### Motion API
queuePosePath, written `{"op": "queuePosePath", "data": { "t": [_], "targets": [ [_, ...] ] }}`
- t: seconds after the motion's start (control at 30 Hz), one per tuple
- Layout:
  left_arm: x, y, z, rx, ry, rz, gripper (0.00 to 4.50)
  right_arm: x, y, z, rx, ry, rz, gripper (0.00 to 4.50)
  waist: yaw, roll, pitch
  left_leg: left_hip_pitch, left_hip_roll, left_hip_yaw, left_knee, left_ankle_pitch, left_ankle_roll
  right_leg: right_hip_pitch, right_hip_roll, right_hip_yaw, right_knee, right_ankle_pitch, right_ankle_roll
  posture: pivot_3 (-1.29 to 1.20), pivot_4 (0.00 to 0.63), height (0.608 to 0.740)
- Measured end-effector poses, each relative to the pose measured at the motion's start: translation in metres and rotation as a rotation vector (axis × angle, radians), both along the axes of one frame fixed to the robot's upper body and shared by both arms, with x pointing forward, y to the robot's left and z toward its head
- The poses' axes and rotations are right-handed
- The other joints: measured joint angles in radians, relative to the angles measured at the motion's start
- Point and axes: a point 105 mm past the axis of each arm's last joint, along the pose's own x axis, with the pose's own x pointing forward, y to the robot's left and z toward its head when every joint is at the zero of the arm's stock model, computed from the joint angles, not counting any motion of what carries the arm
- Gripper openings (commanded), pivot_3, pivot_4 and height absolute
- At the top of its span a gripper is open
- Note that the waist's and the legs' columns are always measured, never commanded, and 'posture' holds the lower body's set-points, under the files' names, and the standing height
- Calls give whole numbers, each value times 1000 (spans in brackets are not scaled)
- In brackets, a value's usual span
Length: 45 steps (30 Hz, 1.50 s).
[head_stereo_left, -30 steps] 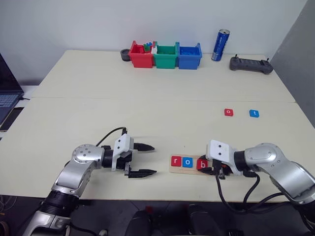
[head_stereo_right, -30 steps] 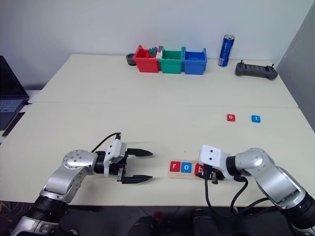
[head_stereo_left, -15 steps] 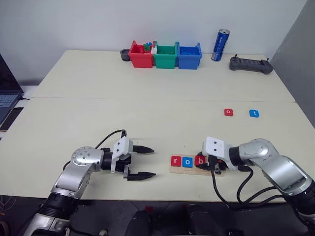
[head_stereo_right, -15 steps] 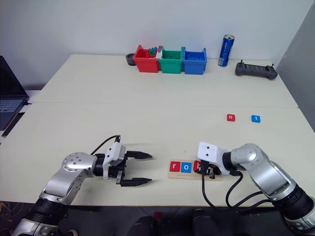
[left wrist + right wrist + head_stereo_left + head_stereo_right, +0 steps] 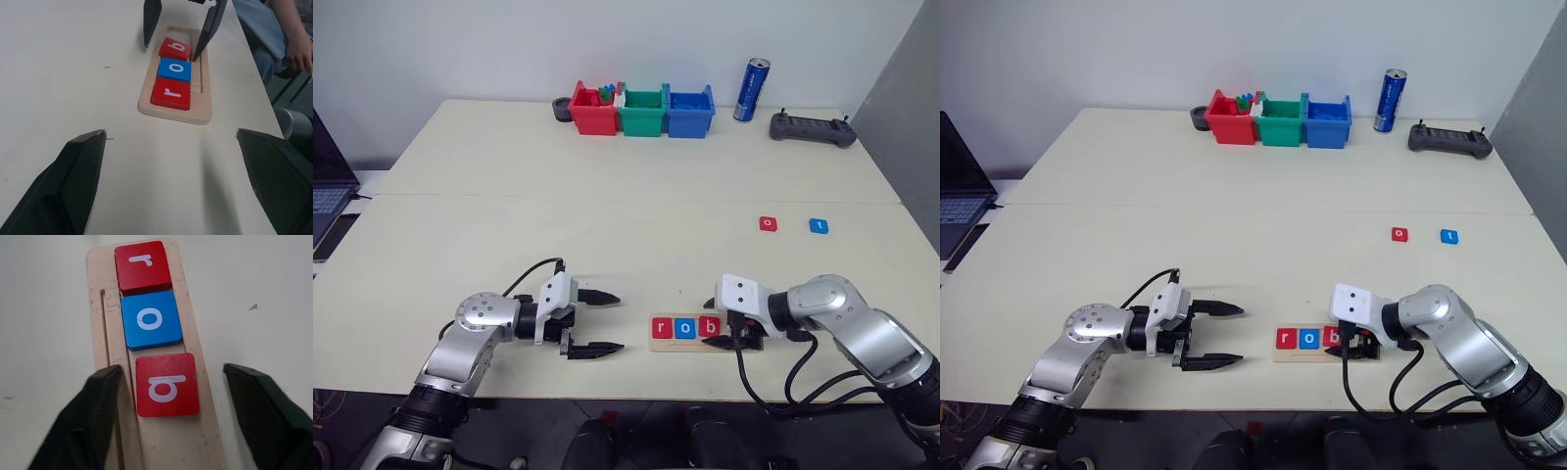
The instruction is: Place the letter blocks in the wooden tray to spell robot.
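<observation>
Right wrist view: three letter blocks (image 5: 151, 324) in wooden tray (image 5: 185, 440).

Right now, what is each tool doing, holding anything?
Left tool: open, empty.
Right tool: open, straddling the red b block, not gripping it.

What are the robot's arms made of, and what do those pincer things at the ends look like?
Both arms are rounded silver-grey metal segments with black joints and a white block at each wrist. Black cables loop along them. The left tool and right tool each have two slim black fingers tapering to points, with finely textured pads.
</observation>
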Motion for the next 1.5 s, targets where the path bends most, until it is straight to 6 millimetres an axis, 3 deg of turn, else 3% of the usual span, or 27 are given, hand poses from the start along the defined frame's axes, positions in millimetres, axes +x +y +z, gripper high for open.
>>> {"op": "queuePosePath", "data": {
  "t": [0.07,0.2,0.33,0.43,0.5,0.77,1.0,1.2,1.5],
  "targets": [
    [-1,2,-4,2,10,3,4500,0,1,3,9,-1,1,4491,0,0,0,0,0,0,0,0,0,0,0,0,0,0,0,0,150,740],
    [-2,4,-7,11,4,4,4500,1,3,31,71,-56,4,4491,1,0,0,0,0,-1,0,0,0,0,0,0,0,0,0,0,150,740],
    [-3,5,-11,11,11,9,4500,-6,-6,47,84,-103,-20,4491,4,0,0,0,0,-1,-1,0,0,0,0,-1,-1,0,0,0,150,740],
    [-4,6,-13,12,18,13,4500,-9,-13,43,97,-97,-69,3932,7,0,0,0,0,0,-1,0,0,0,0,-1,0,0,0,0,150,740],
    [-4,6,-13,12,18,13,4500,-9,-15,40,104,-100,-97,3319,9,0,0,0,0,0,-1,0,0,0,0,-1,0,0,0,0,150,740],
    [-4,6,-13,13,22,14,4500,6,-19,31,95,-193,-165,409,8,0,0,0,0,0,-1,0,0,0,0,0,0,0,0,0,150,740],
    [-4,5,-11,15,20,11,4500,8,-15,8,25,-169,-130,321,8,0,0,0,0,0,-1,0,0,0,0,0,0,0,0,0,150,740],
    [-5,3,-9,16,19,4,4500,13,-14,0,-7,-181,-114,321,9,0,0,0,0,0,-1,0,0,0,0,0,0,0,0,0,150,740],
    [-7,0,-7,16,18,-1,4500,4,-6,0,4,-147,-45,321,9,0,0,0,0,0,-1,0,0,0,0,0,0,0,0,0,150,740]
  ]
}}
